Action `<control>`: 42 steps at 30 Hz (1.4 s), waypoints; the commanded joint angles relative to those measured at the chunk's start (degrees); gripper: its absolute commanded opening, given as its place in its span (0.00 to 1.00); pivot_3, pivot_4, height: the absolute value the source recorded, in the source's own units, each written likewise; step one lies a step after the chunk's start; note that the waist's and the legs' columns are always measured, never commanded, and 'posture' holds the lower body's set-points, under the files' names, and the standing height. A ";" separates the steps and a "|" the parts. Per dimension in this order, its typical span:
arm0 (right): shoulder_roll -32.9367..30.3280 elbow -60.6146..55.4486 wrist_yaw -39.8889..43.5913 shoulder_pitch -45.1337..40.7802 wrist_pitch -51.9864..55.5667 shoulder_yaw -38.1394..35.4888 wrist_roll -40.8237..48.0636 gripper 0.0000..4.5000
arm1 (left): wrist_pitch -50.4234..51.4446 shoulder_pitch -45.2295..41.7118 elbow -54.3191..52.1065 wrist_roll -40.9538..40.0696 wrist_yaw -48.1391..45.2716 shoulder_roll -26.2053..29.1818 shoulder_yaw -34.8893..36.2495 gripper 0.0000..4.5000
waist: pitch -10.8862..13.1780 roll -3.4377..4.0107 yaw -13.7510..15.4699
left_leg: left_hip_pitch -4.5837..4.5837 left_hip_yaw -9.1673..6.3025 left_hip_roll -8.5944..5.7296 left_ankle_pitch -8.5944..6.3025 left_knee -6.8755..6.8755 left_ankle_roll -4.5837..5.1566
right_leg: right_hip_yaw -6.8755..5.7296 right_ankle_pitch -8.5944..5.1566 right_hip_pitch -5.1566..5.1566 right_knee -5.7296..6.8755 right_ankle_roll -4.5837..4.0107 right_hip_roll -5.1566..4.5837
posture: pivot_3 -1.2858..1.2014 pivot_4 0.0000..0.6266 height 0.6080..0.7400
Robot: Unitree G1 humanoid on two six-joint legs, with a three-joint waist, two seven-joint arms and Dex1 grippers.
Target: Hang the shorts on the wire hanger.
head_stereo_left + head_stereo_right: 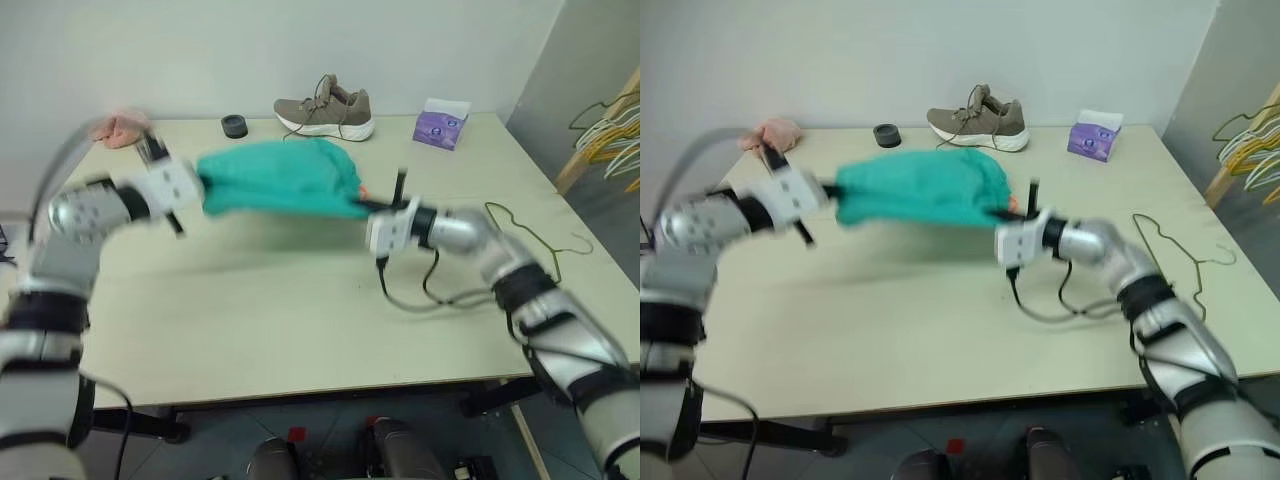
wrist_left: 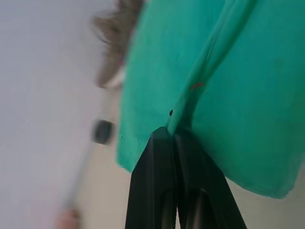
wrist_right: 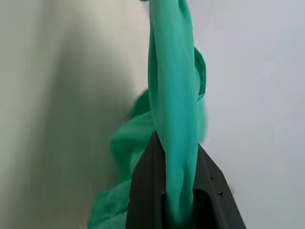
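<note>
The teal-green shorts hang stretched in the air above the table, held at both ends. My left gripper is shut on their left edge; in the left wrist view its black fingers pinch a fold of the shorts. My right gripper is shut on the right end, where a bit of orange drawstring shows; in the right wrist view the cloth runs up between the fingers. The thin olive wire hanger lies flat on the table, to the right of my right arm.
A brown shoe, a small black round thing and a purple tissue box stand along the table's far edge. A pink cloth lump lies at the far left corner. Bunched hangers hang off a wooden rack at the right.
</note>
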 commanded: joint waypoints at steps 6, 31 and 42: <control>-10.04 -30.41 23.18 13.16 19.80 -1.82 9.28 0.00 | 20.18 24.69 -24.05 -14.80 -12.97 5.23 7.41 0.00 | -0.01 -0.05 0.01 | 0.76 0.04 0.10 -0.15 -0.14 0.21 | 0.17 -0.21 0.32 0.10 0.22 0.24 | 0.49 0.14 1.00; -10.34 -52.89 38.69 23.65 51.95 -0.29 15.60 0.38 | 29.69 35.20 -33.09 -16.53 -19.87 7.30 8.09 0.21 | -0.21 -0.39 0.15 | 0.80 -0.06 0.06 -0.20 -0.20 0.20 | 0.11 -0.41 0.38 0.05 -0.12 0.27 | 0.49 0.15 1.00; -9.37 -57.01 40.60 23.26 64.74 -10.73 34.26 1.00 | 32.99 29.01 -32.08 -22.24 -19.18 8.02 17.13 0.83 | -0.22 -0.56 0.51 | 0.75 -0.12 0.06 -0.21 -0.19 0.21 | 0.05 -0.42 0.38 0.03 -0.13 0.27 | 0.49 0.14 1.00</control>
